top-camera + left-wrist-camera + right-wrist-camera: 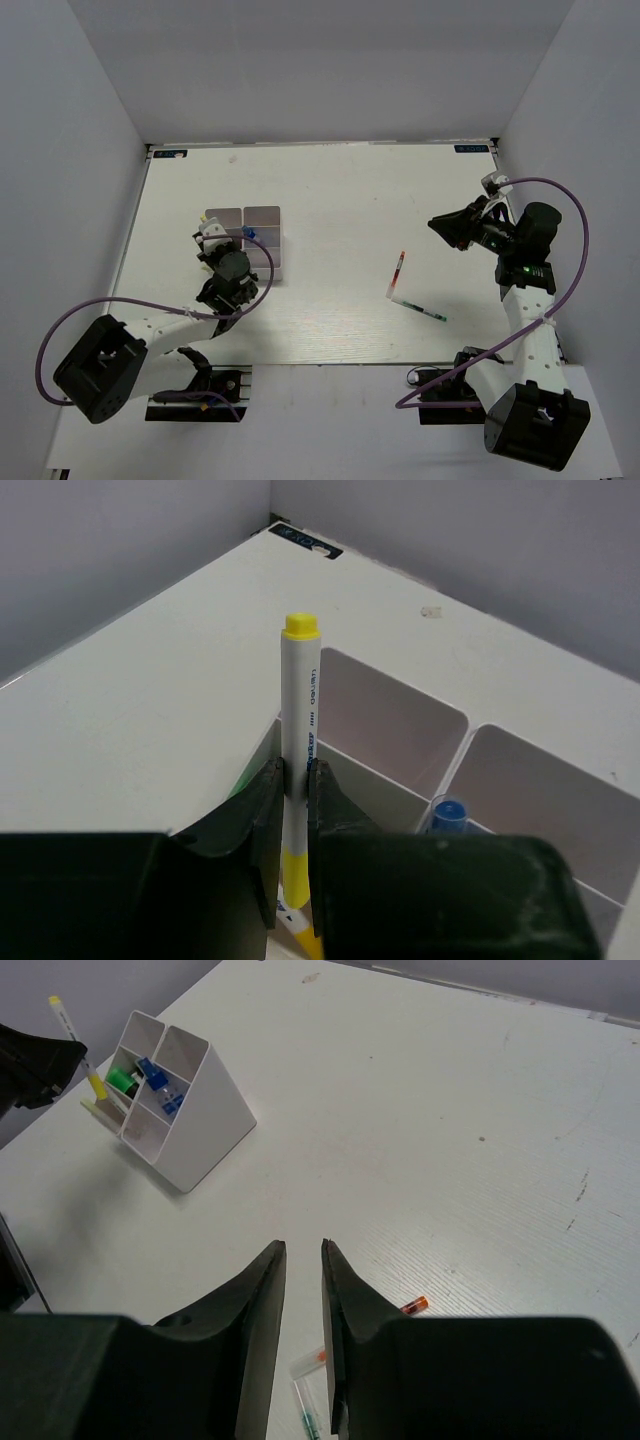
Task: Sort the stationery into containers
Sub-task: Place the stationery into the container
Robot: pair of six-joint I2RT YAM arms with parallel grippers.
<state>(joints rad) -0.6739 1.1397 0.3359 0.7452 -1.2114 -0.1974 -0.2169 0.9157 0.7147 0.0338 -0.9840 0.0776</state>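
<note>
My left gripper (290,780) is shut on a thin white pen with a yellow cap (300,690), held upright at the near-left corner of the white divided container (455,742). Another yellow-tipped pen lies below the jaws. A blue-capped tube (449,811) stands in a compartment. From above, the left gripper (212,243) sits at the container's (264,218) left side. My right gripper (303,1260) hovers over the table, slightly open, with nothing between its fingers. A red-tipped pen (399,273) and a green-tipped pen (421,310) lie on the table left of and below the right gripper (440,225).
In the right wrist view the container (200,1110) holds a green-capped item (122,1077) and blue items (155,1075). The red pen tip (415,1305) and green pen (305,1422) lie well below the right fingers. Grey walls enclose the white table on three sides.
</note>
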